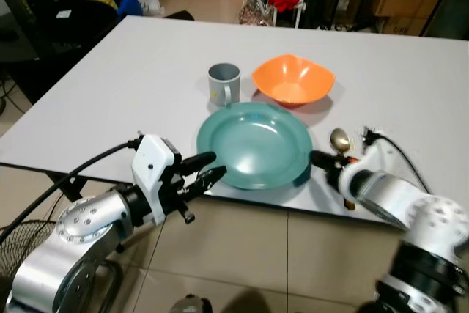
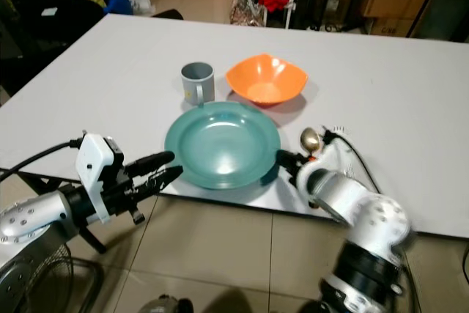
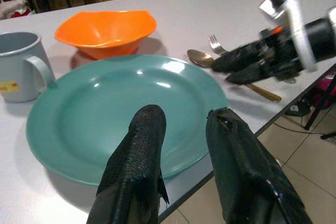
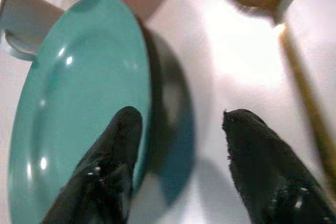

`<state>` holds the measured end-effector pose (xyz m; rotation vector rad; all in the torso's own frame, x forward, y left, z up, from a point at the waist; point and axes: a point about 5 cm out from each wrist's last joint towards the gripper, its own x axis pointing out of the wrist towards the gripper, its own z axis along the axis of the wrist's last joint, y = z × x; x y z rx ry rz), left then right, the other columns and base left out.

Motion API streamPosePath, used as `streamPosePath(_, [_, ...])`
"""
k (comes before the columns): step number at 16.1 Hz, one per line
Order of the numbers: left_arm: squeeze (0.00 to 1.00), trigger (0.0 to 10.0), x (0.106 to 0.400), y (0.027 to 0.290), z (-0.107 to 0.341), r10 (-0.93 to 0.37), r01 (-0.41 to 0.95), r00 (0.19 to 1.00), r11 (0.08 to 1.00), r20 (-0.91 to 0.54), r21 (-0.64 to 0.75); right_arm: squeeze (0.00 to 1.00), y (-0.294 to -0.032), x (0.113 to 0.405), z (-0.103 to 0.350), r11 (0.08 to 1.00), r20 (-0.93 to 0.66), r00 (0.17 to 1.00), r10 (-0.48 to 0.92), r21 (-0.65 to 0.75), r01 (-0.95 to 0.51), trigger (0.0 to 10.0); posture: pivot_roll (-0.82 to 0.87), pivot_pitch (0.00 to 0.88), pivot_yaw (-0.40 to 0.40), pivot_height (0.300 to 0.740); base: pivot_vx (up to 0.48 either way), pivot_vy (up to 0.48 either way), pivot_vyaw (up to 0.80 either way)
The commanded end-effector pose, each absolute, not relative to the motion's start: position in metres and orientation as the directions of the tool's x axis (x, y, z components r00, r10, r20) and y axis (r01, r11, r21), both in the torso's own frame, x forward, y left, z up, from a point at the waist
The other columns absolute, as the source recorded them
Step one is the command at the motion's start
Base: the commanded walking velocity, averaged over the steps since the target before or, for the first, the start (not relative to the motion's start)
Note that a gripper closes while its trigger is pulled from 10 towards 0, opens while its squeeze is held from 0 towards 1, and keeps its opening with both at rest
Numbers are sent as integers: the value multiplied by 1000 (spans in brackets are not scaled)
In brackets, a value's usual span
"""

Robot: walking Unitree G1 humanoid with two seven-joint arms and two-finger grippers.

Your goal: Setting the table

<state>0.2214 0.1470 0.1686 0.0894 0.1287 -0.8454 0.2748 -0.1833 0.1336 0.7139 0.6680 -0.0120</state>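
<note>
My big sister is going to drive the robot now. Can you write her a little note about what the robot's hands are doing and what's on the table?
Left gripper: open, at the near-left rim of the green plate, holding nothing.
Right gripper: open, fingers either side of the plate's right rim, holding nothing.
On the white table: plate at the near edge, grey mug and orange bowl just behind it, gold spoon and a fork to the plate's right.
Done: dishes and cutlery are out.
Left: probably straightening the plate and cutlery; mind the plate, it sits close to the edge.
</note>
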Motion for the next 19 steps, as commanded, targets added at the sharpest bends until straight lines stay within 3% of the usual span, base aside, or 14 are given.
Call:
streamPosePath(1, [0,10000,232,161,164,-645,662,746,746,-167,75,984,-186,269,148,813,-536,817,212,560,157,10000,37,60,41,740,0,0,0])
streamPosePath(3, [0,10000,251,176,158,-491,516,852,847,-183,128,973,-187,263,161,859,-503,835,224,506,74,10000,32,61,47,740,0,0,0])
streamPosePath(4, [0,10000,272,185,151,-366,404,907,895,-210,189,965,-181,260,175,913,-442,862,249,404,-57,10000,28,60,51,740,0,0,0])
streamPosePath(7, [0,10000,288,166,137,-374,429,892,878,-256,214,918,-167,259,179,955,-393,875,282,197,-220,10000,29,58,55,740,0,0,0])
streamPosePath(9, [0,10000,295,154,122,-349,435,884,858,-312,272,851,-156,253,181,932,-384,849,362,116,-344,10000,29,59,55,740,0,0,0])
streamPosePath(10, [0,10000,297,150,116,-333,435,879,854,-342,287,0,-150,248,179,908,-403,821,405,71,-413,10000,28,59,56,740,0,0,0])
streamPosePath(12, [0,10000,303,143,110,-310,420,879,863,-361,280,0,-141,239,177,855,-418,774,476,13,-519,10000,28,60,58,740,0,0,0])
streamPosePath(14, [0,10000,306,130,111,-368,444,868,876,-334,190,0,-136,234,174,820,-414,749,517,-11,-573,10000,27,62,58,740,0,0,0])
streamPosePath(19, [0,10000,305,115,109,-433,494,842,858,-322,138,0,-136,234,171,811,-398,755,521,-46,-583,10000,28,63,63,740,0,0,0])
